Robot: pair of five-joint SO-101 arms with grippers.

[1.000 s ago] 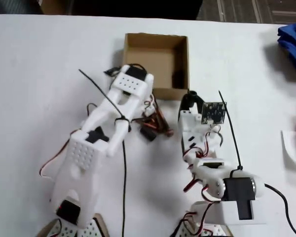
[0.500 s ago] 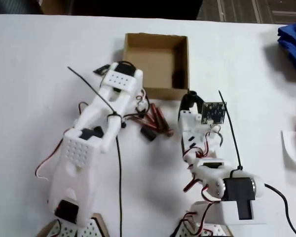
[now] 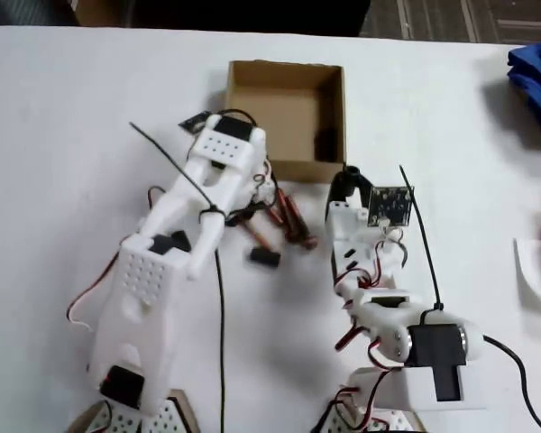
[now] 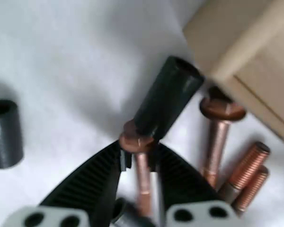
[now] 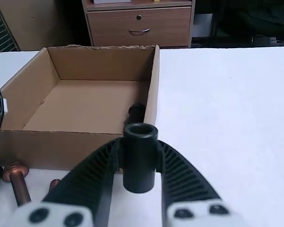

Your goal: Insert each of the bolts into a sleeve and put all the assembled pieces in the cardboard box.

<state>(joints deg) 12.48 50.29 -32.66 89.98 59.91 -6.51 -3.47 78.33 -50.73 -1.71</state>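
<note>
My left gripper (image 4: pixel 138 160) is shut on a copper bolt (image 4: pixel 141 175) just below its head, close to the front of the cardboard box (image 3: pixel 252 86). A black sleeve (image 4: pixel 168 97) lies tilted right past the bolt's head; I cannot tell whether they touch. Another bolt (image 4: pixel 217 137) and two threaded bolt ends (image 4: pixel 248 165) lie beside it, and a loose black sleeve (image 3: pixel 264 257) rests on the table. My right gripper (image 5: pixel 140 163) is shut on an upright black sleeve (image 5: pixel 140 151) in front of the box wall (image 5: pixel 61 144). A dark piece (image 5: pixel 137 111) lies inside the box.
The copper bolts (image 3: pixel 288 212) lie between the two arms, in front of the box. A blue cloth (image 3: pixel 536 77) sits at the far right corner and a white object (image 3: pixel 536 271) at the right edge. Cables trail from both arms.
The left arm swung left, then edged back toward the box. The loose black sleeve on the table shifted a little nearer and left. The right arm kept still.
</note>
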